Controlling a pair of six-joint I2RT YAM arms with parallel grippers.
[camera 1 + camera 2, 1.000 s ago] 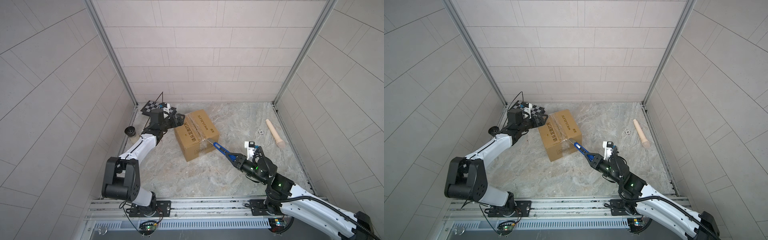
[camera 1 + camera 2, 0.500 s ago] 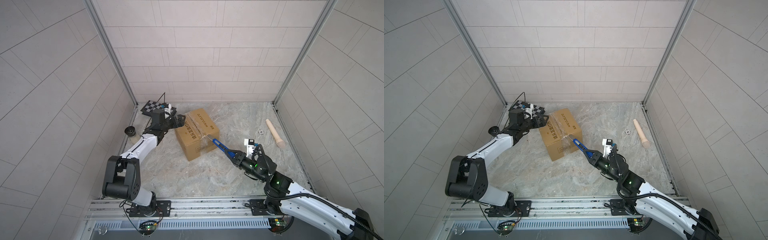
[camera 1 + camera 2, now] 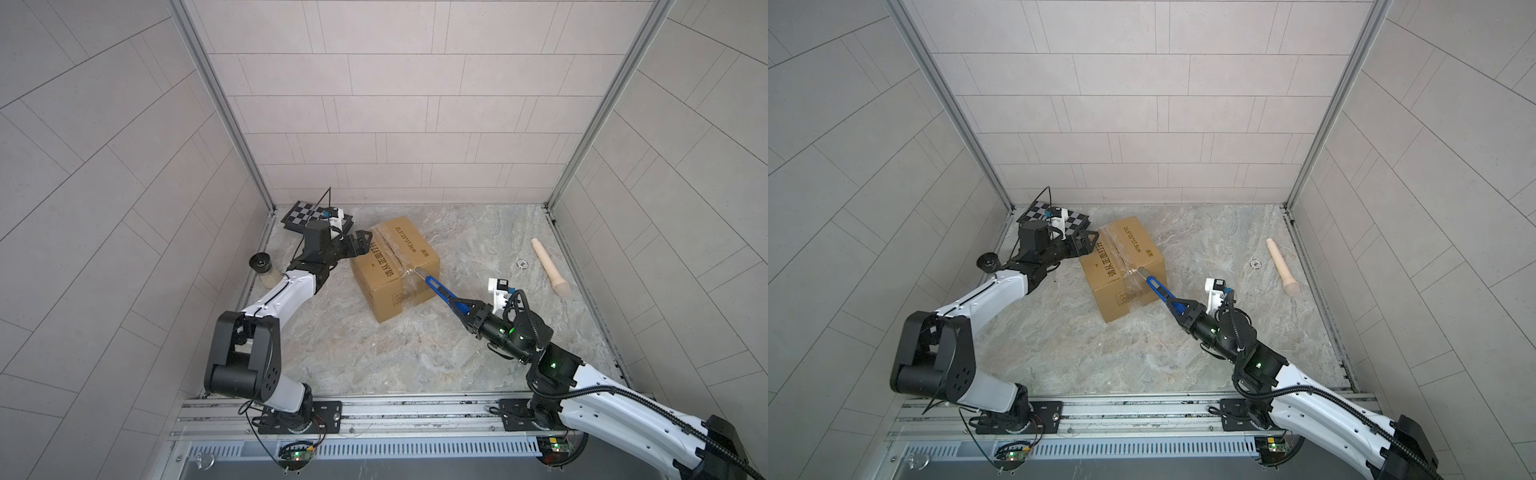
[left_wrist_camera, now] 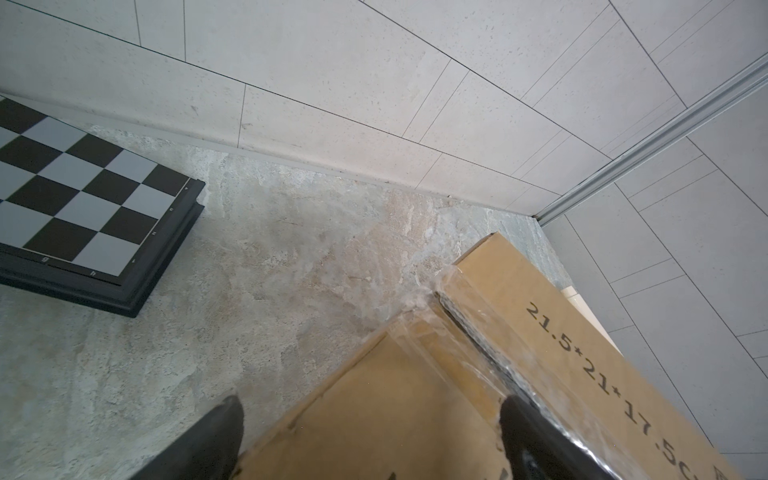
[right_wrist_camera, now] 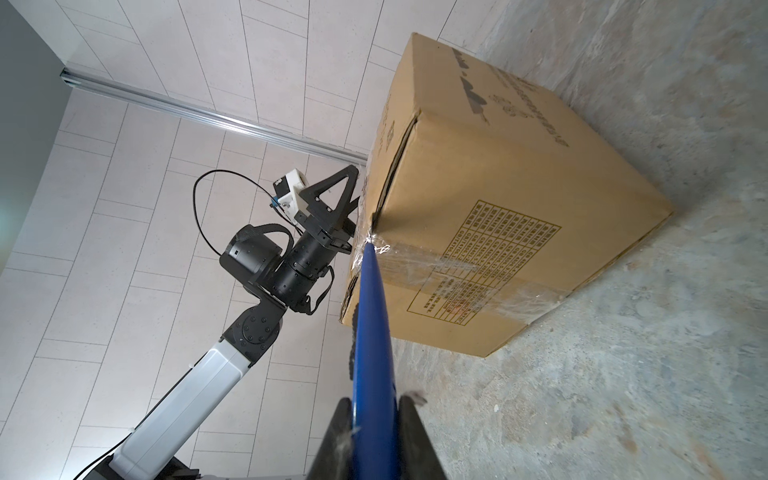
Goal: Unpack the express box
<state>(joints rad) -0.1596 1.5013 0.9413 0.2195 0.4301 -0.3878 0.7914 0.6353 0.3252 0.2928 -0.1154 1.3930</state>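
Note:
The express box (image 3: 395, 266) (image 3: 1121, 266) is a brown carton with black print, standing on the stone floor. Its top seam (image 4: 469, 332) is taped and shows a dark gap between the flaps. My left gripper (image 3: 361, 243) (image 4: 370, 419) is open over the box's far left top corner. One of its fingers (image 4: 220, 424) is off the side and the other rests by the seam. My right gripper (image 3: 465, 311) (image 5: 372, 415) is shut on a blue utility knife (image 3: 440, 291) (image 5: 370, 332). The blade tip touches the tape at the box's near top edge (image 5: 370, 243).
A black-and-white checkered board (image 3: 307, 214) (image 4: 83, 199) lies in the back left corner. A small jar with a black lid (image 3: 262, 266) stands by the left wall. A beige wooden rod (image 3: 548, 266) and a small round fitting (image 3: 520, 263) lie at the right.
The right arm has edged slightly toward the box with the knife, whose tip stays at the near top edge. The left gripper and the box have hardly moved.

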